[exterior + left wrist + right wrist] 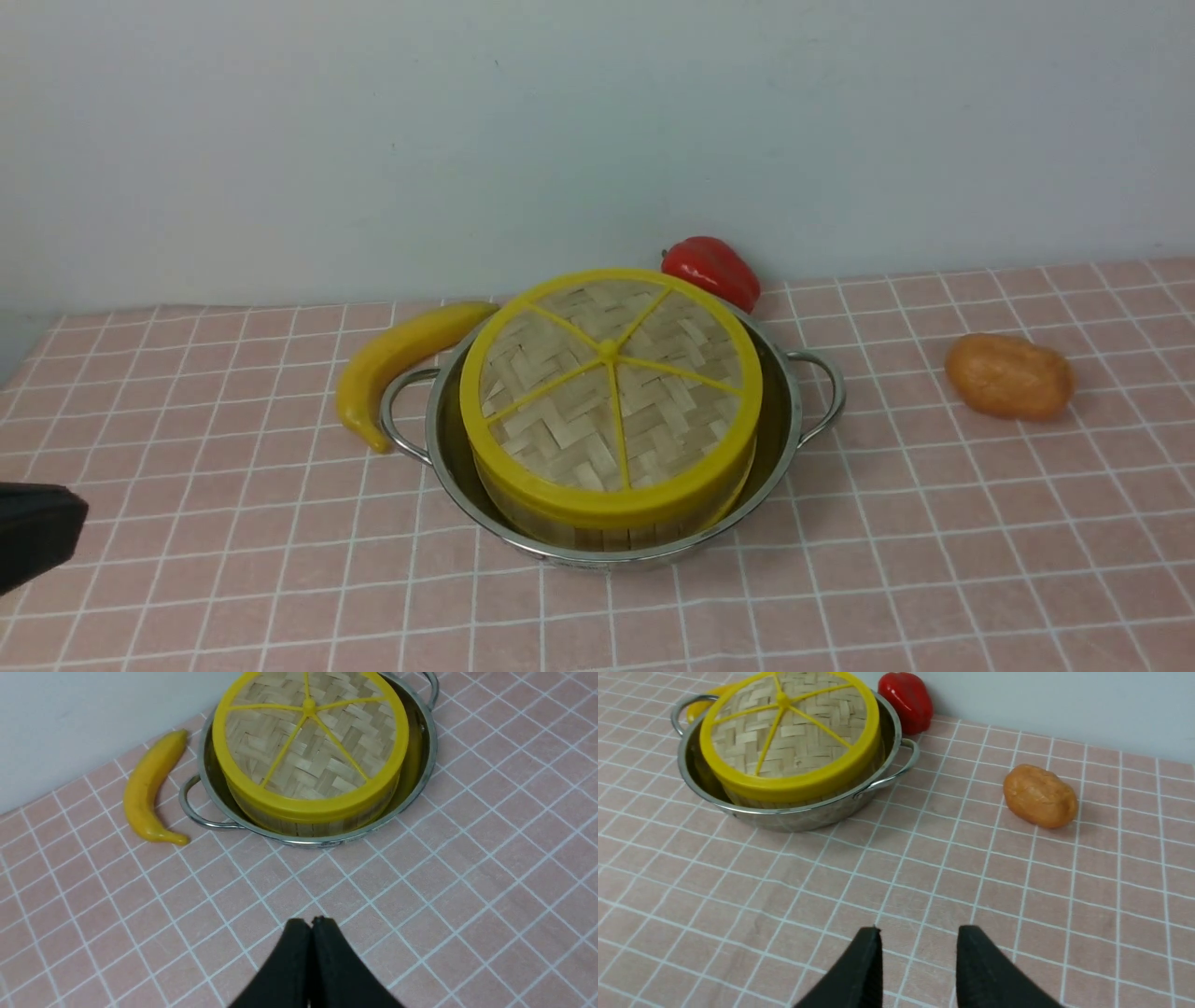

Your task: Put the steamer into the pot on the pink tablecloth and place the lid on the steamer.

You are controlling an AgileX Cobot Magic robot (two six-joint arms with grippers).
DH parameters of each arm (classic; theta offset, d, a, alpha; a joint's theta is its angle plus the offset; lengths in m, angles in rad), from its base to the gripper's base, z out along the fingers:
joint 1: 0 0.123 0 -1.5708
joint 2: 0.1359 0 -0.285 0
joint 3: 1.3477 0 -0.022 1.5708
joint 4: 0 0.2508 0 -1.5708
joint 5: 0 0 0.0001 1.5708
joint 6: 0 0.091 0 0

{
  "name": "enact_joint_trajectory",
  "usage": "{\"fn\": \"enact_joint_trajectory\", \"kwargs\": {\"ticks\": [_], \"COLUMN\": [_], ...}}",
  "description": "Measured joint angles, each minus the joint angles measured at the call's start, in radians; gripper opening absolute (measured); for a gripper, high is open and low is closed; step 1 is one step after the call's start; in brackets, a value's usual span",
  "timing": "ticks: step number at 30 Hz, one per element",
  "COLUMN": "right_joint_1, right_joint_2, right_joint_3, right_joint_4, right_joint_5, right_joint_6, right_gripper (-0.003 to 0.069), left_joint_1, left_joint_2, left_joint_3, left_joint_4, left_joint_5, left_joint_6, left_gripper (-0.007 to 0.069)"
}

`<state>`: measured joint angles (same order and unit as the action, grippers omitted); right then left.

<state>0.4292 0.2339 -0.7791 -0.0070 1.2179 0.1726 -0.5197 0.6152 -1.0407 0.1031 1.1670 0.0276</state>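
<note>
Steamer: the round bamboo steamer basket with a yellow plastic rim (607, 527) sits inside the wide shiny stainless-steel pot with two loop handles (794, 411); only its slatted side wall shows below the lid.
Lid: the flat woven-bamboo lid with yellow rim and five yellow spokes (611, 392) lies on top of the steamer, tilted a little toward the camera in the front view.
Cloth: the pot stands on the pink tablecloth with thin white grid lines (840, 579) that covers the bench.
Left hand (312, 921): fingers pressed together, holding nothing, high over the cloth, with the pot ahead of it.
Right hand (919, 935): fingers apart, nothing between them, over bare cloth, with the pot farther off than it is from the left hand.
Bystanders: a yellow toy banana (401, 359) just beside the pot's left handle, a red toy pepper (714, 266) behind the pot, an orange-brown toy potato (1008, 375) well apart to the right.
Judgement: both placements look done; the left hand is nearer if the lid needs levelling.
</note>
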Motion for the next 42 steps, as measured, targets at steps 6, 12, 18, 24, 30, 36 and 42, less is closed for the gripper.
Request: {"fn": "enact_joint_trajectory", "kwargs": {"ticks": [6, 12, 18, 24, 30, 36, 42], "right_joint_1": [0.000, 0.000, 0.000, 0.000, 0.000, 0.000, 0.000], "right_joint_2": [0.000, 0.000, 0.000, 0.000, 0.000, 0.000, 0.000], "right_joint_3": [0.000, 0.000, 0.000, 0.001, 0.001, 0.001, 0.001], "right_joint_4": [0.048, 0.096, 0.140, 0.190, 0.234, 0.268, 0.270], "right_joint_5": [0.000, 0.000, 0.000, 0.000, 0.000, 0.000, 0.000], "right_joint_6": [0.002, 0.002, 0.002, 0.003, 0.003, 0.003, 0.003], "right_gripper": [0.0248, 0.0248, 0.0248, 0.0248, 0.0248, 0.0248, 0.0248], "left_joint_1": [0.293, 0.503, 0.563, 0.563, 0.563, 0.563, 0.563], "left_joint_2": [-0.175, -0.413, -0.606, -0.612, -0.616, -0.616, -0.616], "left_joint_3": [0.072, 0.360, 0.776, 1.029, 1.048, 1.048, 1.048], "left_joint_4": [0.063, 0.077, 0.045, 0.042, 0.037, 0.037, 0.037], "left_joint_5": [-0.159, -0.487, -0.768, -0.905, -0.975, -0.980, -0.981], "left_joint_6": [0.095, 0.089, 0.056, 0.054, 0.050, 0.047, 0.044], "left_gripper": [0.0001, 0.0012, 0.0013, 0.0022, 0.0032, 0.0039, 0.0054]}}
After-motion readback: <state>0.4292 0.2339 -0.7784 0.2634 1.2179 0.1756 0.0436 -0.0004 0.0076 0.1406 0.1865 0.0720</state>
